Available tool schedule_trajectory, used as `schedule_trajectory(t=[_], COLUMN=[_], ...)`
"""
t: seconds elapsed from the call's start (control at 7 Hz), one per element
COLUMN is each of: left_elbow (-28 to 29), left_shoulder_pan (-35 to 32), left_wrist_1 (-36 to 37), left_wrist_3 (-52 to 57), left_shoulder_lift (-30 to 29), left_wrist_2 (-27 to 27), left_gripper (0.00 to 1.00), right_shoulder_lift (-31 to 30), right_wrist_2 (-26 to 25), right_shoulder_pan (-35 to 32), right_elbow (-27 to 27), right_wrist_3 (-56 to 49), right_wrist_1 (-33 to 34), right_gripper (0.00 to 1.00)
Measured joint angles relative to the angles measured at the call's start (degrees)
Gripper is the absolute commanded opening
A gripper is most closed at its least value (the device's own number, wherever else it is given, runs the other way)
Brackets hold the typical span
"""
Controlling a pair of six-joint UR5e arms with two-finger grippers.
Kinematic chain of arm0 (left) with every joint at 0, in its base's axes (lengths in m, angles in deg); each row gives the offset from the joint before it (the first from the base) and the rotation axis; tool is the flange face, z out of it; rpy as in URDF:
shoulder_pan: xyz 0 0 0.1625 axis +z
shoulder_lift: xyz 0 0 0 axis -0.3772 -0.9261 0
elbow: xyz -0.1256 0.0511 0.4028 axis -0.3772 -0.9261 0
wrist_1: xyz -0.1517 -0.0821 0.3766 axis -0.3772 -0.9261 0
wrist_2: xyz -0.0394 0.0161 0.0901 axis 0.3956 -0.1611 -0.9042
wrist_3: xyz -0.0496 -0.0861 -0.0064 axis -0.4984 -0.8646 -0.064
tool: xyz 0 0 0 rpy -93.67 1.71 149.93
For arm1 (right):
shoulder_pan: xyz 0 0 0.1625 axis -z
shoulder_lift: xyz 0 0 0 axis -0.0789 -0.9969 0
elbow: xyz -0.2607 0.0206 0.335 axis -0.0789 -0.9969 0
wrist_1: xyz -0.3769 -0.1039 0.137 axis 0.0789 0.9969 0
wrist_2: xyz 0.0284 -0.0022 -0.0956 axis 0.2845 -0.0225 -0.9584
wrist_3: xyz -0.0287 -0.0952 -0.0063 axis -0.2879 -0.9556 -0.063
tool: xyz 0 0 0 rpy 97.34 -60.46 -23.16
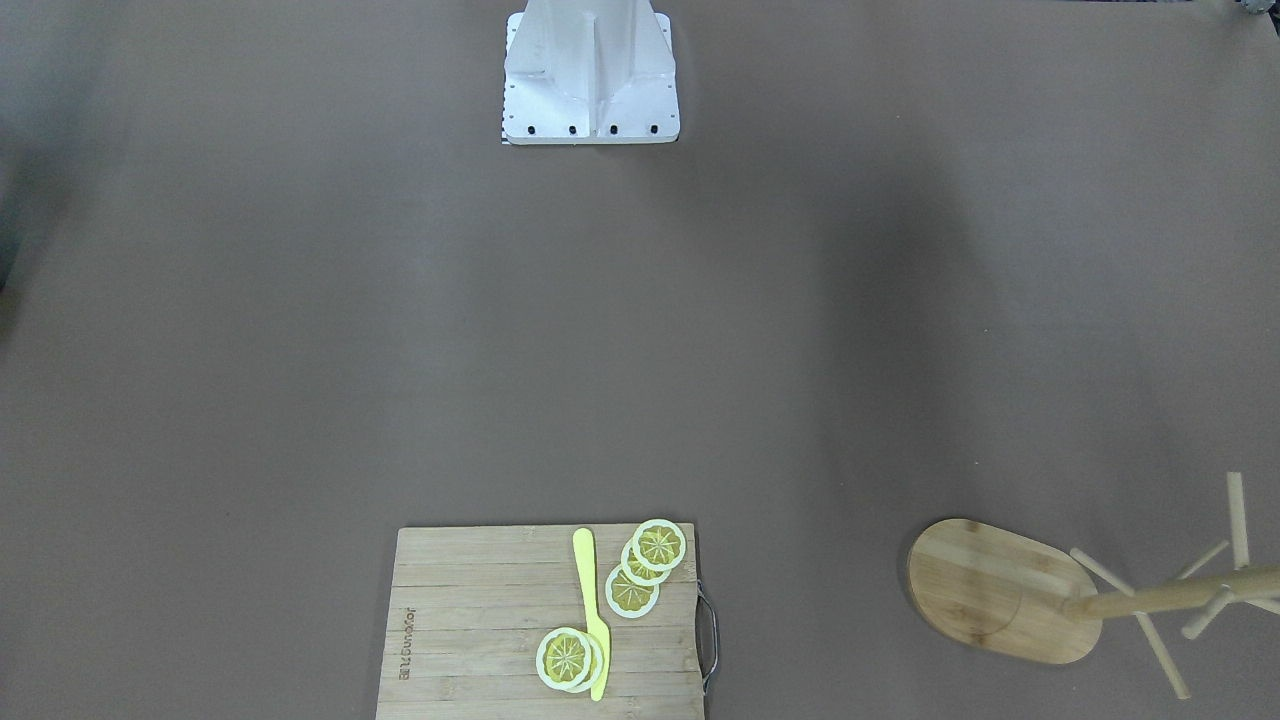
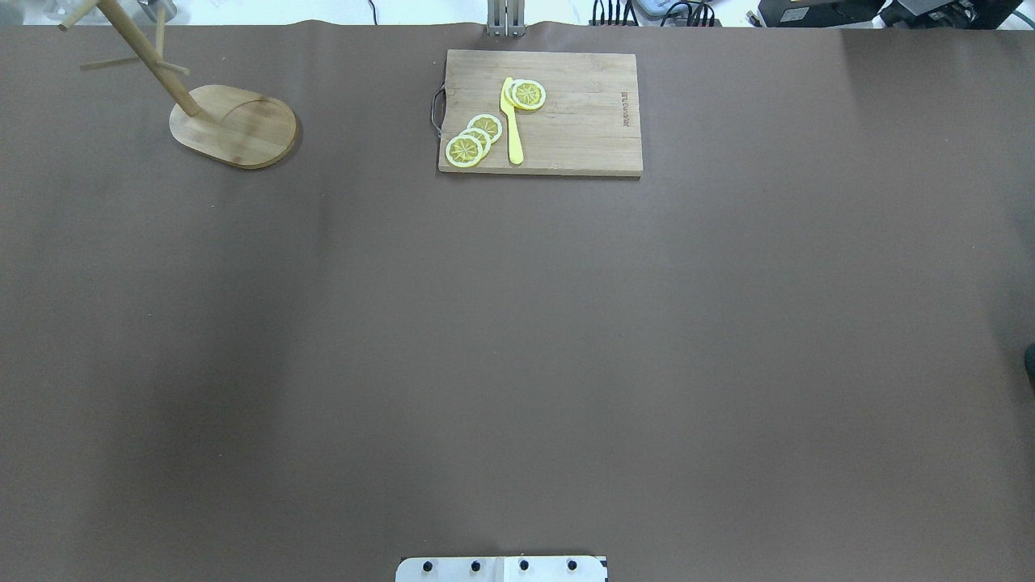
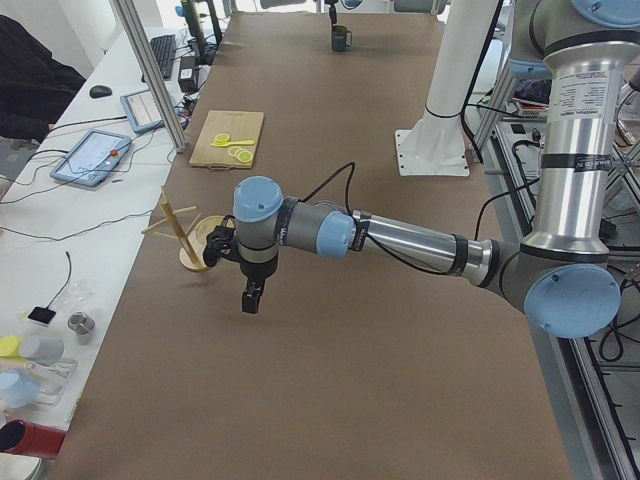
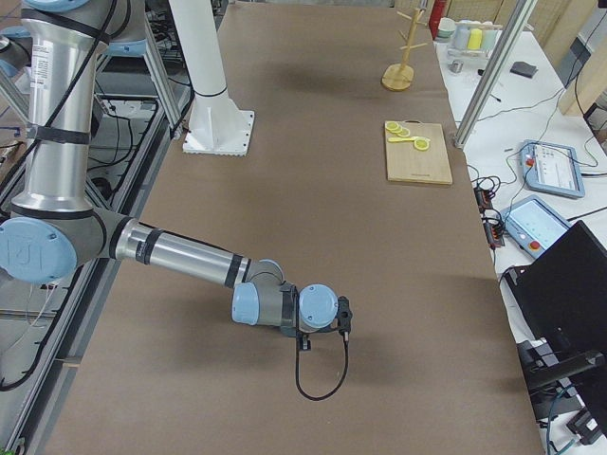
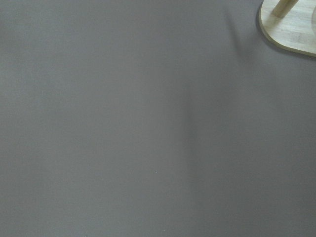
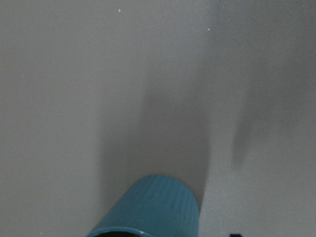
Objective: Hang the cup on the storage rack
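The cup (image 6: pixel 148 207) is a blue ribbed mug at the bottom edge of the right wrist view. It stands small at the table's far end in the exterior left view (image 3: pixel 341 39). The right gripper (image 4: pixel 343 318) hangs low over the table there; I cannot tell if it is open or shut. The storage rack (image 2: pixel 234 125) is a light wooden mug tree at the far left (image 1: pixel 1000 590) with bare pegs. The left gripper (image 3: pixel 249 300) hangs above the table near the rack (image 3: pixel 185 235), and I cannot tell its state. The rack's base (image 5: pixel 291 29) shows in the left wrist view.
A wooden cutting board (image 2: pixel 582 121) with lemon slices (image 2: pixel 473 141) and a yellow knife (image 2: pixel 512 121) lies at the far middle edge. The white robot base (image 1: pixel 590 80) stands at the near edge. Tablets and cables lie beyond the far edge (image 3: pixel 95 155).
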Motion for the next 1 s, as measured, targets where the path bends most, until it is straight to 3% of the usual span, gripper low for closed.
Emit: schedule_trajectory(t=[0.14,0.29,0.71,1.0], left_elbow=[0.1,0.1,0.2,0.0], left_shoulder_pan=[0.0,0.0,0.0,0.0], left_wrist_1=[0.0,0.0,0.0,0.0], left_wrist_3=[-0.1,-0.1,-0.2,-0.6], left_shoulder_lift=[0.0,0.0,0.0,-0.1], left_wrist_2=[0.8,1.8,3.1,3.2], left_gripper=[0.98,0.98,0.98,0.98], right_shoulder_lift=[-0.6,-1.4,-3.7,-4.0], right_wrist_2=[0.2,0.6,1.5,3.5], right_shoulder_pan=[0.3,0.4,0.4,-0.4], right_elbow=[0.1,0.1,0.5,4.9], right_wrist_3=[-0.2,-0.4,-0.6,1.1], right_wrist_1=[-0.7,-2.1,-6.8,-6.9], right_gripper=[0.25,0.00,0.00,0.00])
